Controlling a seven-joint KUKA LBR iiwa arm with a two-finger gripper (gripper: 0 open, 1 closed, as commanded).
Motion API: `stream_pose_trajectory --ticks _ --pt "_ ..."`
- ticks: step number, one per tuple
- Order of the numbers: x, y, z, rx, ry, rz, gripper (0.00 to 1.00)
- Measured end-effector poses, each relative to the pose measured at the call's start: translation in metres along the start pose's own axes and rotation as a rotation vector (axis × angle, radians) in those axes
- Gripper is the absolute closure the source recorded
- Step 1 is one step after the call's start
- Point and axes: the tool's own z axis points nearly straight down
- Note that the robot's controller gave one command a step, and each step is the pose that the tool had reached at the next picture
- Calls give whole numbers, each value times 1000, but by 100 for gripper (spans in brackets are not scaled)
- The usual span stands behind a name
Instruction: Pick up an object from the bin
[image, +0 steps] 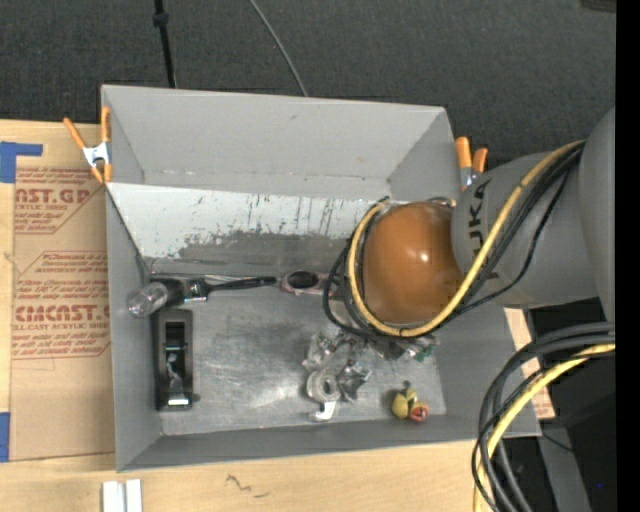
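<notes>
A small silvery hooked metal piece (322, 408) lies flat on the grey bin (250, 375) floor, lower middle of the frame. Near its right lies a tiny yellow-green and red trinket (408, 405).

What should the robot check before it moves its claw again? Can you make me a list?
1. The gripper is inside the grey metal bin, low over the front middle of the floor: ok.
2. Something is in its grasp: cannot tell.
3. The small yellow-green and red thing lies close by on the view's right, apart from the gripper: ok.
4. The black stapler-shaped block lies at the far left, out of the way: ok.
5. The long silver metal tool lies flat along the back, behind the gripper: ok.
</notes>
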Motion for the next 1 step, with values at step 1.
stream_pose_trajectory --ticks 1 --pt "0 0 -17 -2 6 2 100"
